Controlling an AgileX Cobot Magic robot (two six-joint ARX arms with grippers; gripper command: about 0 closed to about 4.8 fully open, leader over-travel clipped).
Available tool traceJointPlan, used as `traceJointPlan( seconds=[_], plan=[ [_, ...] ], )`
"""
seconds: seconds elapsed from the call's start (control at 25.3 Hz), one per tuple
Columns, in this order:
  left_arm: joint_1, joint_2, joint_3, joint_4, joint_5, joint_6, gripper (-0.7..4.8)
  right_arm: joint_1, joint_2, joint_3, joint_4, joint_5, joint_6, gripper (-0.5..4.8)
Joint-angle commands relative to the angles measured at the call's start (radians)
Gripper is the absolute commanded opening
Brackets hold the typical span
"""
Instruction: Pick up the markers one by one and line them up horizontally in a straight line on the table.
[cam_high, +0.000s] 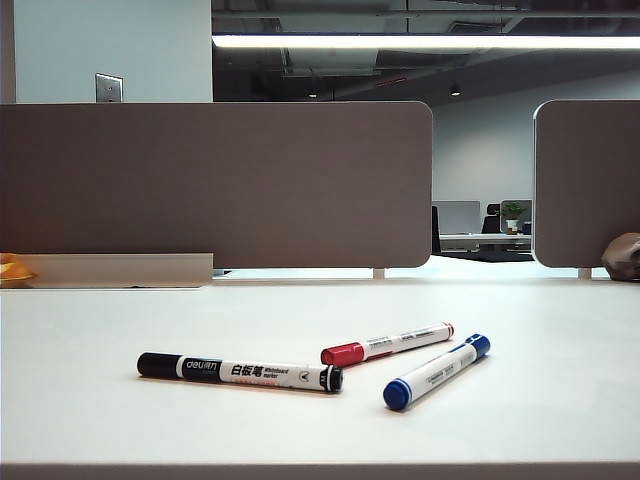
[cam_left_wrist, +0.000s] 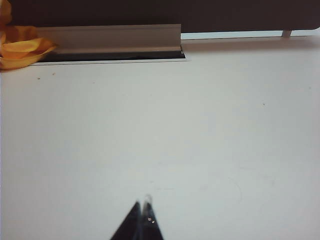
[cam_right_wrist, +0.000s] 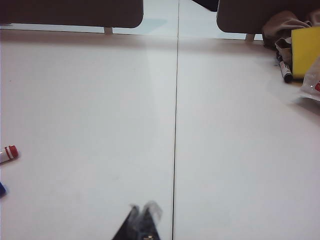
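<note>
Three markers lie on the white table (cam_high: 120, 320) in the exterior view. The black-capped marker (cam_high: 240, 372) lies almost level at the front left. The thinner red-capped marker (cam_high: 387, 344) slants up to the right behind it. The blue-capped marker (cam_high: 436, 372) slants the same way at the front right. Neither arm shows in the exterior view. My left gripper (cam_left_wrist: 142, 205) hangs shut over bare table with nothing between its tips. My right gripper (cam_right_wrist: 142, 209) is shut and empty too. The red marker's end (cam_right_wrist: 8, 153) and a sliver of the blue marker (cam_right_wrist: 2, 189) show at the edge of the right wrist view.
Brown-grey divider panels (cam_high: 215, 185) stand along the table's back edge. A grey rail (cam_left_wrist: 110, 39) and something orange (cam_left_wrist: 20, 49) lie at the back left. A yellow block (cam_right_wrist: 305, 51), a dark pen (cam_right_wrist: 285, 71) and a plastic bag (cam_right_wrist: 315, 80) sit at the back right. A seam (cam_right_wrist: 176, 125) runs across the table.
</note>
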Motion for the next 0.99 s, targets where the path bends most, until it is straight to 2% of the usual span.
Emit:
traceJointPlan(
  seconds=[0.04, 0.32, 0.47, 0.67, 0.75, 0.87, 0.99],
  plan=[
    [0.001, 0.001, 0.002, 0.013, 0.001, -0.003, -0.05, -0.001, 0.000, -0.007, 0.017, -0.002, 0.000, -0.06],
    [0.001, 0.001, 0.002, 0.016, 0.010, -0.015, -0.05, -0.001, 0.000, -0.007, 0.018, -0.006, 0.000, -0.06],
    [0.001, 0.001, 0.003, 0.044, 0.019, -0.115, -0.06, -0.001, 0.000, -0.007, 0.018, -0.006, 0.000, -0.06],
    [0.001, 0.001, 0.013, 0.131, 0.027, -0.187, -0.06, 0.000, 0.000, -0.007, 0.029, -0.013, 0.013, -0.06],
    [0.001, 0.001, 0.044, 0.153, 0.026, -0.205, -0.06, 0.000, 0.000, -0.007, 0.025, -0.085, 0.066, -0.06],
    [0.001, 0.001, 0.082, 0.152, 0.027, -0.257, -0.06, 0.000, 0.000, -0.007, 0.036, -0.095, 0.138, -0.06],
    [0.001, 0.001, 0.141, 0.134, 0.030, -0.348, -0.06, 0.000, 0.000, -0.005, 0.100, -0.104, 0.333, -0.06]
  ],
)
